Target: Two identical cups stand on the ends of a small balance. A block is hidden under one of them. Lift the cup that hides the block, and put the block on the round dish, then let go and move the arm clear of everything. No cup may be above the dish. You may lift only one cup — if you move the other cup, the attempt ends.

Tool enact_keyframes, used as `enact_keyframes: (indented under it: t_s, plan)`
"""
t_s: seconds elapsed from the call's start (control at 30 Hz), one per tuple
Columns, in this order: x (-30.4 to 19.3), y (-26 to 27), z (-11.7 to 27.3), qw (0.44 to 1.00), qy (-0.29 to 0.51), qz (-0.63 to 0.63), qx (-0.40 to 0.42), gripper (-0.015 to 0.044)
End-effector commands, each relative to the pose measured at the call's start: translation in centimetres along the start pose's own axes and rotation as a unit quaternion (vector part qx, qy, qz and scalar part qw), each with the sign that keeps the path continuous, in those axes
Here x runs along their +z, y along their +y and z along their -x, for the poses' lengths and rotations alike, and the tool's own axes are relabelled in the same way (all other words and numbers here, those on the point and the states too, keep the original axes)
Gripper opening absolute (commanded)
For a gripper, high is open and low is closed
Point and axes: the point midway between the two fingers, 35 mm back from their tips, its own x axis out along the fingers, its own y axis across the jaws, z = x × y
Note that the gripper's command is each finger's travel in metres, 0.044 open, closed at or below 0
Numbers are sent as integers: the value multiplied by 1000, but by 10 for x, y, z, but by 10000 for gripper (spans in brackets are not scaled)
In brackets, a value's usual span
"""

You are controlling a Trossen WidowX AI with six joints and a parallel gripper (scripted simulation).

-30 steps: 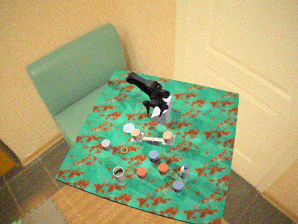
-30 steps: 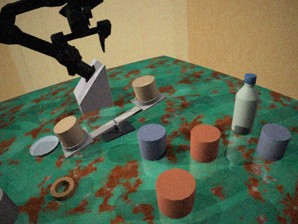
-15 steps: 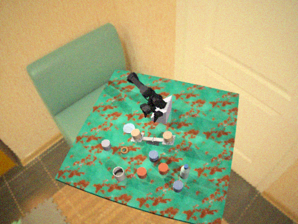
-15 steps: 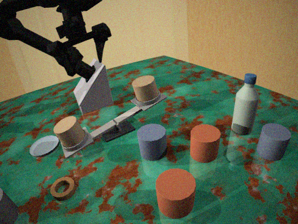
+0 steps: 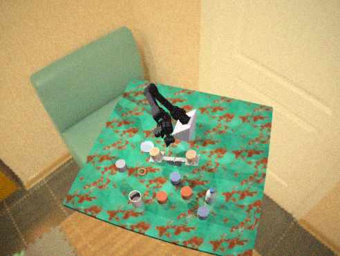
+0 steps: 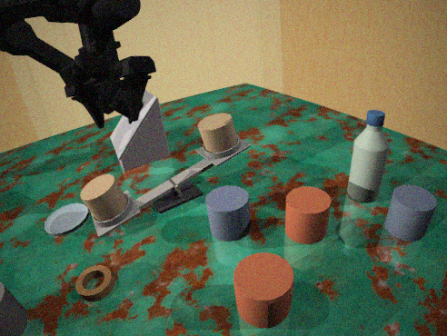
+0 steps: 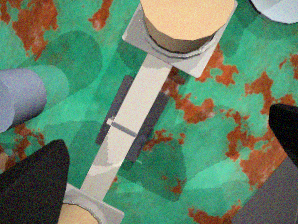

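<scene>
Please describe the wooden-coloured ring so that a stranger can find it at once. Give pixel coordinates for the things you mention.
On the green table (image 5: 229,121) (image 6: 36,254), find the balance's cup (image 5: 155,154) (image 6: 105,200) nearest the round dish (image 5: 147,147) (image 6: 66,219). The ring (image 5: 138,171) (image 6: 82,282) lies flat nearby. Unlike the solid-looking cylinders, it is low, with an open centre.
</scene>
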Motion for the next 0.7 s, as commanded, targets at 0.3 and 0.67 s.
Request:
enact_keyframes:
  t_s: [0.3,0.67]
  plan:
    - [47,-11,-45,973,49,-212,-77,440]
    - [66,-22,-67,947,62,-296,-112,440]
